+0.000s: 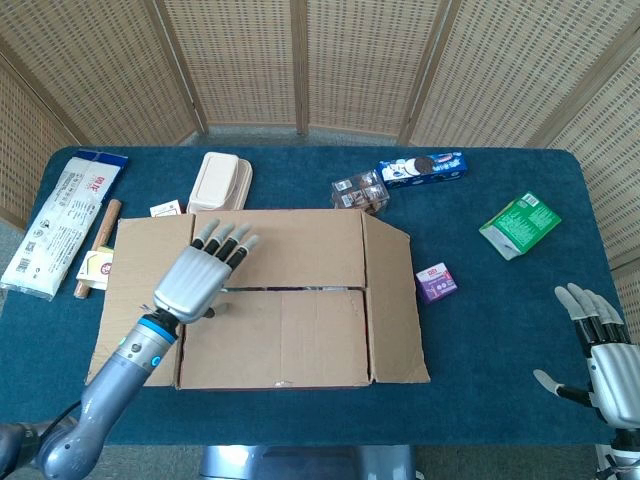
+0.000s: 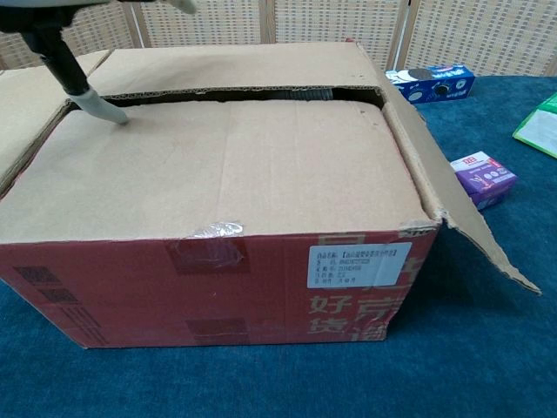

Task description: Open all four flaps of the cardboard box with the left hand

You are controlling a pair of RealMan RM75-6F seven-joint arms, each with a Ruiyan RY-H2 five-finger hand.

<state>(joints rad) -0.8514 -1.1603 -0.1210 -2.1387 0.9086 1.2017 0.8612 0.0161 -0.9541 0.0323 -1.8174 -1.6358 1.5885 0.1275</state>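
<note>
Brown corrugated cardboard fills the chest view: the large cardboard box sits on the dark blue tabletop right in front of the robot, its red-printed front face carrying a white label and a scrap of clear tape. From the head view the box stands at the table's middle-left. Its near top flap and far top flap lie flat, closed, meeting at a narrow seam — while the right side flap and the left side flap are folded outward.

At the near right edge the right hand hovers over the table, fingers spread, holding nothing. The left hand rests over the left part of the box top, fingers extended and slightly apart, holding nothing; one fingertip presses at the seam.

Right of the box lies a small purple carton, and further right a green packet. At the left edge lies a long white printed bag with a brown stick-like package beside it. Behind the box sit a beige lidded container, a small brown snack pack and a blue cookie box — beyond them, a woven wicker screen.
</note>
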